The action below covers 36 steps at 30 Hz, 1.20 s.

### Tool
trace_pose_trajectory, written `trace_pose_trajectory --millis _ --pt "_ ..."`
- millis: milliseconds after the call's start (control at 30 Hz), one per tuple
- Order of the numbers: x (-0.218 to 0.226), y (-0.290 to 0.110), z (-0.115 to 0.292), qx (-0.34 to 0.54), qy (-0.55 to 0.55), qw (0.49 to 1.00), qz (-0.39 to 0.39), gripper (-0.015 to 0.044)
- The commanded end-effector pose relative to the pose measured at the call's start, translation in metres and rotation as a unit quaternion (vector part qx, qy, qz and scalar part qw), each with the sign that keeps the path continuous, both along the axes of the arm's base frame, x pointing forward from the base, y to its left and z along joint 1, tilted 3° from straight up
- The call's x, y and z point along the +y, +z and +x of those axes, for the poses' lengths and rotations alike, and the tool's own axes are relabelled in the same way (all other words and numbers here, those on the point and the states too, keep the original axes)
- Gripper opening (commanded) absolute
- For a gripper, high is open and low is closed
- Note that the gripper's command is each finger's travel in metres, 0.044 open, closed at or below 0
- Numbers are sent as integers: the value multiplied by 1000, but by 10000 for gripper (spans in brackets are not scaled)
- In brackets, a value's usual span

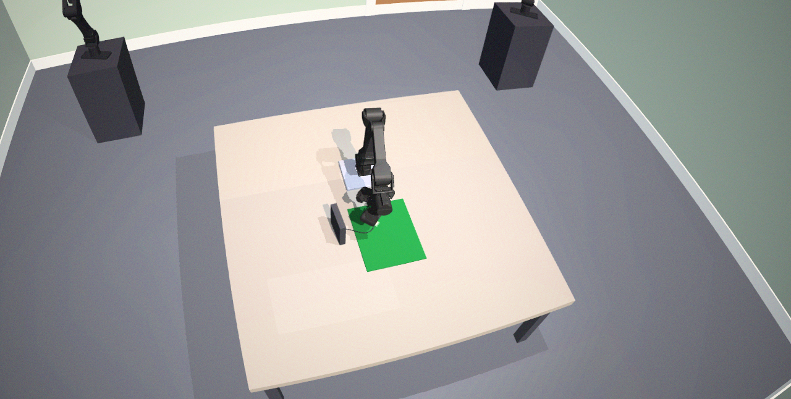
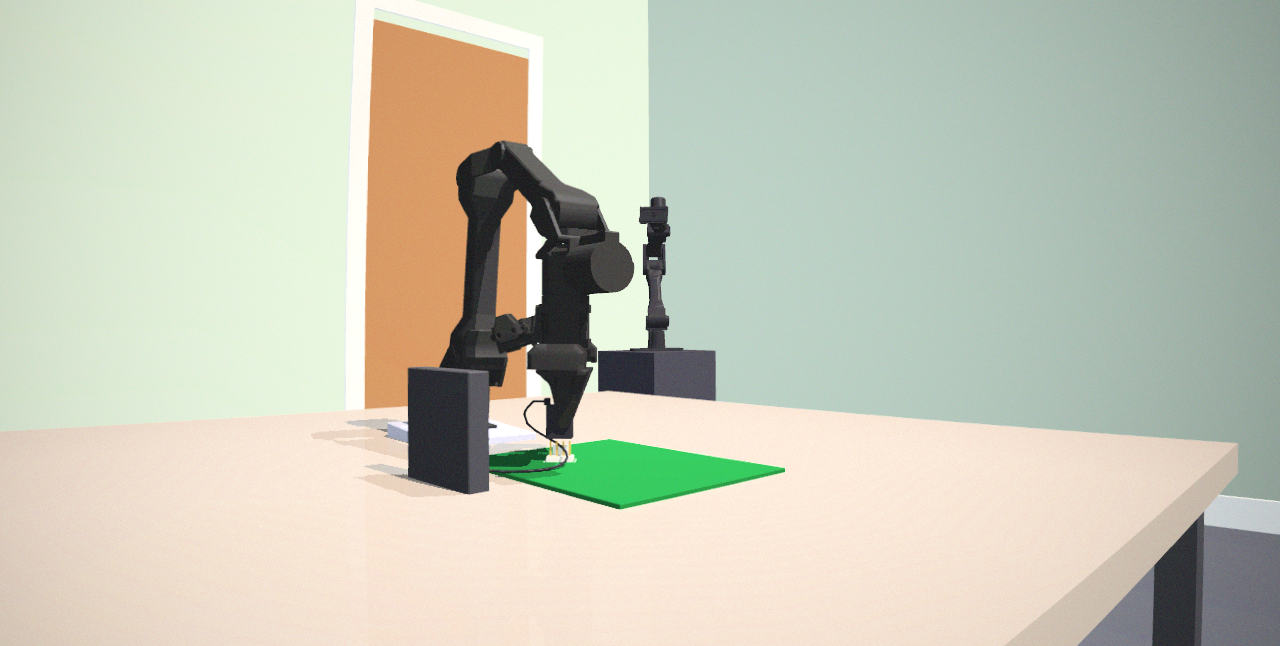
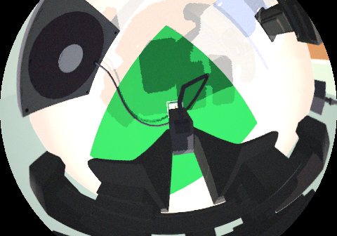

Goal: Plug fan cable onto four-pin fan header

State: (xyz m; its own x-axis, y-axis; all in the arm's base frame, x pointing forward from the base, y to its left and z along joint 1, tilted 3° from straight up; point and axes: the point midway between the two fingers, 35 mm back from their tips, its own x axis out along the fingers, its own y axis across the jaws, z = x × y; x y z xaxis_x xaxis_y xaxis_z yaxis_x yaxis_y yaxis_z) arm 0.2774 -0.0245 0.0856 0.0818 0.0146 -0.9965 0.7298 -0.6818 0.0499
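Observation:
My gripper (image 2: 561, 425) (image 3: 180, 131) is shut on the dark fan plug (image 3: 182, 132), pointing down. In the exterior view the plug's lower end is at the tips of the four-pin header's pins (image 2: 559, 448), whose lower parts still show below it. The white header base (image 2: 555, 459) (image 3: 172, 105) stands on the green board (image 1: 393, 244) (image 2: 644, 481) (image 3: 154, 141). In the wrist view the plug hides most of the header; whether all pins line up with it, I cannot tell. The black cable (image 2: 528, 469) (image 3: 123, 104) loops from the plug to the fan (image 1: 337, 225) (image 2: 447, 429) (image 3: 38, 64).
The fan stands upright beside the board's left edge in the top view. A pale blue plate (image 1: 353, 180) (image 2: 402, 432) (image 3: 235, 12) lies behind the board at the arm's base. Two other arms stand on dark pedestals (image 1: 110, 103) (image 1: 514, 54) away from the table (image 1: 469, 286).

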Motion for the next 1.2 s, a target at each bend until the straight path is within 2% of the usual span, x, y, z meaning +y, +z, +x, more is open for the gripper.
trace_pose_trajectory --millis 0,1167 --pt "0 0 1 -1 -2 1000 1 0" --pt "0 -6 1 -1 0 1000 1 0"
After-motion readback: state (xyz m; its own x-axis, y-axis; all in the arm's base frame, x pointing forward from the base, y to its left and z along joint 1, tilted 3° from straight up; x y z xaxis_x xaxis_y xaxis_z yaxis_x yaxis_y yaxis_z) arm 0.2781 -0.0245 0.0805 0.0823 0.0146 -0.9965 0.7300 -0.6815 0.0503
